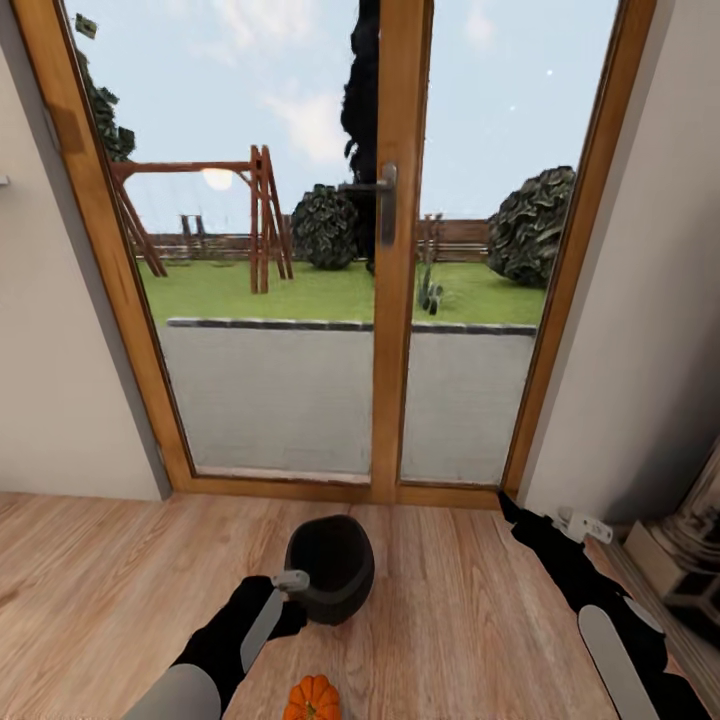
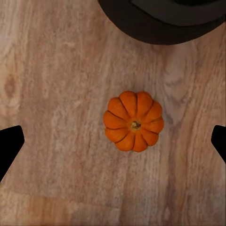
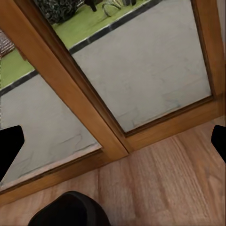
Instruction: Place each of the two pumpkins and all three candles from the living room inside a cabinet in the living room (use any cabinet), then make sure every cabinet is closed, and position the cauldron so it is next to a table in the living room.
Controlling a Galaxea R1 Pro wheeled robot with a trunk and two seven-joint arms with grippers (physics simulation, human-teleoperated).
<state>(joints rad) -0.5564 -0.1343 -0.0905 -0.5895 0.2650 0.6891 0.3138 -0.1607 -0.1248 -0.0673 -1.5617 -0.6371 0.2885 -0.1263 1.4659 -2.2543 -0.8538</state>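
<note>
An orange ribbed pumpkin (image 1: 313, 700) (image 2: 134, 121) lies on the wooden floor, just on my side of the black cauldron (image 1: 330, 565) (image 2: 165, 19). The cauldron stands upright in front of the glass door and has a wide open mouth. My left gripper (image 2: 113, 143) hangs above the pumpkin and looks straight down on it. It is open, with a dark fingertip at each side of the view and nothing between them. My right gripper (image 3: 113, 143) (image 1: 510, 505) is open too, low over the floor right of the cauldron (image 3: 70, 209), pointing at the door's base.
A wood-framed glass double door (image 1: 400, 300) with a metal handle (image 1: 385, 200) closes the space ahead, with pale walls on both sides. A pale stone-coloured unit (image 1: 690, 545) stands at the right edge. Wooden floor (image 1: 100, 600) stretches to the left.
</note>
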